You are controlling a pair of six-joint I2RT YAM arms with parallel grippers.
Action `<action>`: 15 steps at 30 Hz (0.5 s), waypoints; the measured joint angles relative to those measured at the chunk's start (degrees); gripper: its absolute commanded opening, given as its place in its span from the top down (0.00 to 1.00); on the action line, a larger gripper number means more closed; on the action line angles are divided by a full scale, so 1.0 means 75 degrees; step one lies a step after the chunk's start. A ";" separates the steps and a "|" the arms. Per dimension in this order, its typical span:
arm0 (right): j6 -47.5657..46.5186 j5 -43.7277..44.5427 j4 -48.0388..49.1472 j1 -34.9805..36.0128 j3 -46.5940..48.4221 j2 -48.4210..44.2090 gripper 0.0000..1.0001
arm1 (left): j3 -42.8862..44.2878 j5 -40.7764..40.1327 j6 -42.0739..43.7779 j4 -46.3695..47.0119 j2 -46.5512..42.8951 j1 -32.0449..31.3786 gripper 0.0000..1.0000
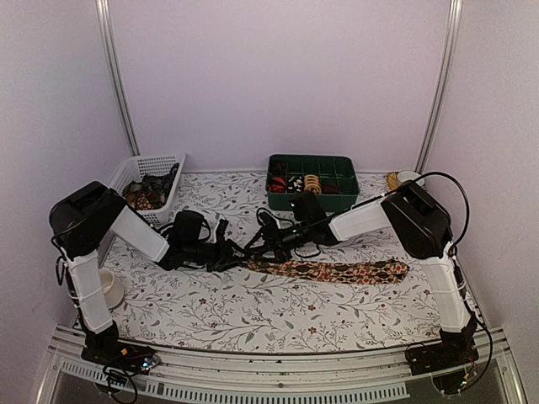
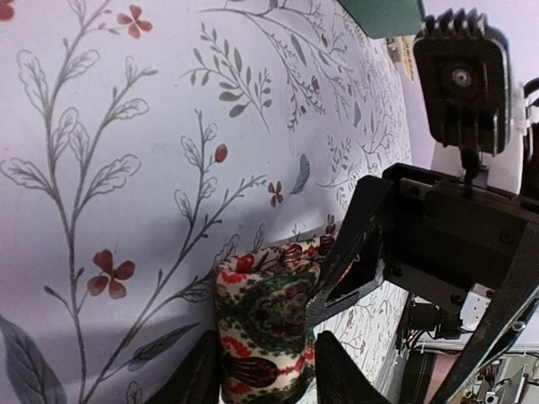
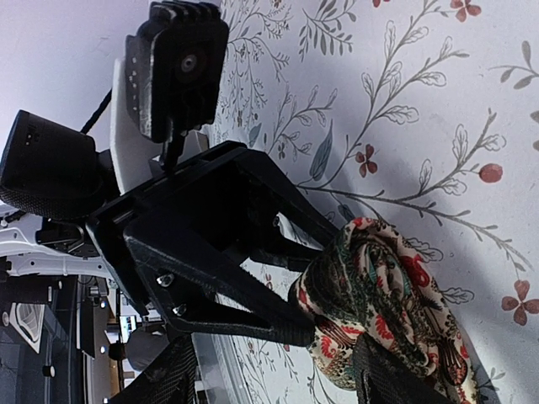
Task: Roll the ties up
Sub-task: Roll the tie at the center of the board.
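A dark brown floral tie (image 1: 337,270) lies flat across the middle of the table, its pointed end to the right. Its left end is wound into a small roll (image 2: 269,320) standing on the cloth. My left gripper (image 2: 265,341) straddles that roll, closing on it with a finger at each side. My right gripper (image 3: 278,353) meets it from the other side and is partly open. One of its fingers (image 3: 396,379) rests against the roll (image 3: 387,286), the other stands well clear. Seen from above, the left gripper (image 1: 234,252) and the right gripper (image 1: 257,244) are nose to nose.
A white mesh basket (image 1: 147,181) holding more fabric stands at the back left. A green compartment tray (image 1: 345,160) with rolled ties sits at the back centre. A white bowl (image 1: 109,286) is by the left arm's base, and a small white cup (image 1: 410,177) at the back right.
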 measured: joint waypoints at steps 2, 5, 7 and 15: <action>0.0000 0.0000 0.0023 0.0000 -0.0017 0.0000 0.36 | -0.0035 -0.0070 -0.0117 0.0087 0.0055 -0.0009 0.74; 0.0000 0.0000 0.0073 0.0000 -0.0052 0.0000 0.36 | -0.0050 -0.0111 -0.0289 0.0329 0.0227 -0.0020 0.82; 0.0000 0.0000 0.0082 -0.0003 -0.0061 0.0000 0.36 | -0.0050 -0.0114 -0.0420 0.0498 0.0315 -0.0020 0.93; -0.0020 -0.0085 0.0207 -0.0052 -0.0131 -0.0012 0.28 | -0.0076 -0.0213 -0.0647 0.0731 0.0388 -0.0032 1.00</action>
